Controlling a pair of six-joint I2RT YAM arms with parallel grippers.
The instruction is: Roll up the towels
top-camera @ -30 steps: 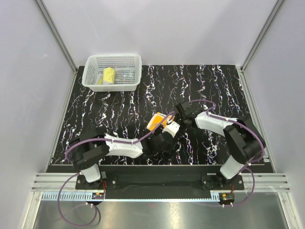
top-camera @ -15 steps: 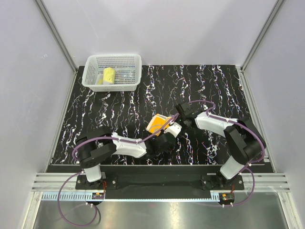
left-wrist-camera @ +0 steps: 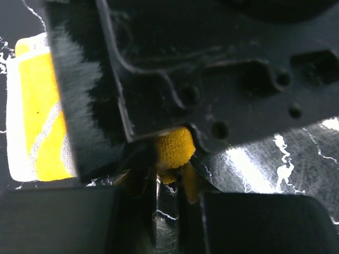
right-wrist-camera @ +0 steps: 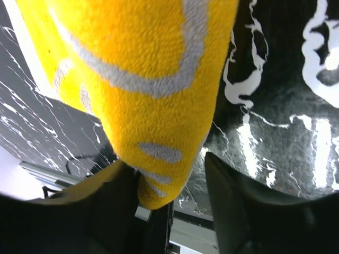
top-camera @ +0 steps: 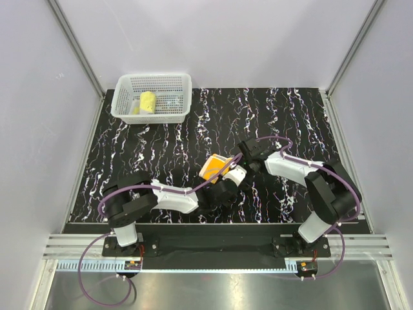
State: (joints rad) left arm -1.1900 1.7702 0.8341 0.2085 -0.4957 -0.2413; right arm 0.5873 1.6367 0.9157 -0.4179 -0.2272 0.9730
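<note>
A yellow towel [top-camera: 211, 166] with grey stripes lies partly rolled on the black marbled table, between my two grippers. My left gripper [top-camera: 227, 177] reaches it from the near side. In the left wrist view its jaws [left-wrist-camera: 168, 185] stand almost together, with a yellow corner of the towel [left-wrist-camera: 172, 151] pinched at their tips. My right gripper [top-camera: 239, 160] is at the towel's right end. In the right wrist view the towel's end [right-wrist-camera: 153, 106] hangs between the jaws of that gripper [right-wrist-camera: 175, 185]. It rests against the left finger and stands apart from the right one, so this gripper is open.
A white mesh basket [top-camera: 169, 82] stands at the far left corner with a rolled yellow towel [top-camera: 148, 102] inside. Grey walls and metal posts border the table. The right gripper's black body [left-wrist-camera: 212, 63] fills the upper left wrist view.
My left gripper has shut on the towel's corner. My right gripper has opened its jaws around the towel's end. The towel has shifted slightly.
</note>
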